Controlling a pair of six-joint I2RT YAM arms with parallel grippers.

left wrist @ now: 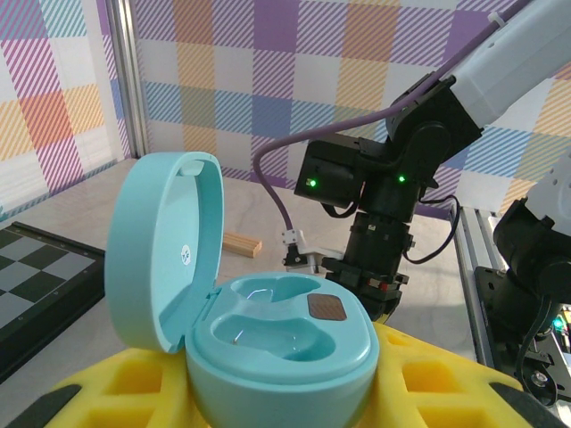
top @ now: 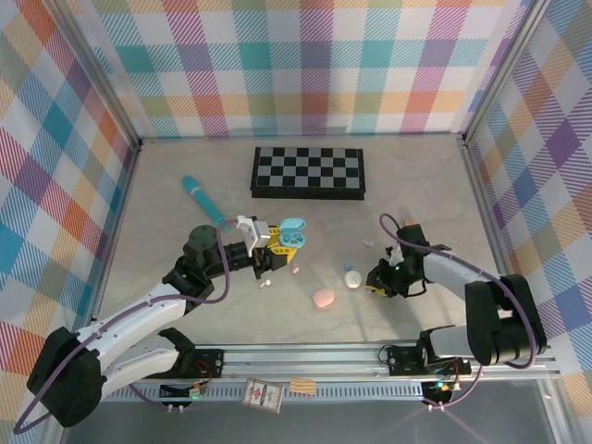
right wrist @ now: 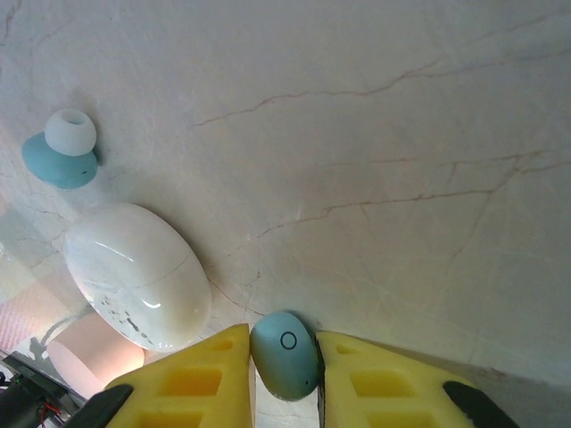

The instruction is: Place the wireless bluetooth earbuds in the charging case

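Observation:
The teal charging case (left wrist: 284, 343) stands with its lid (left wrist: 165, 241) swung up and both wells empty. My left gripper (left wrist: 277, 397) is shut on the case, yellow pads on either side of its base; in the top view it is held above the table (top: 292, 231) in front of the left gripper (top: 268, 242). My right gripper (right wrist: 285, 366) is down at the table, shut on a pale blue earbud (right wrist: 285, 352) squeezed between its yellow fingers (right wrist: 192, 379). A second pale blue earbud with a white tip (right wrist: 61, 152) lies loose further off.
A shut white case (right wrist: 138, 272) and a pink case (right wrist: 89, 352) lie just left of the right gripper. In the top view, tiny pink (top: 296, 270) and white (top: 262, 287) buds lie mid-table. A teal stick (top: 203, 199) and a chessboard (top: 309, 172) sit further back.

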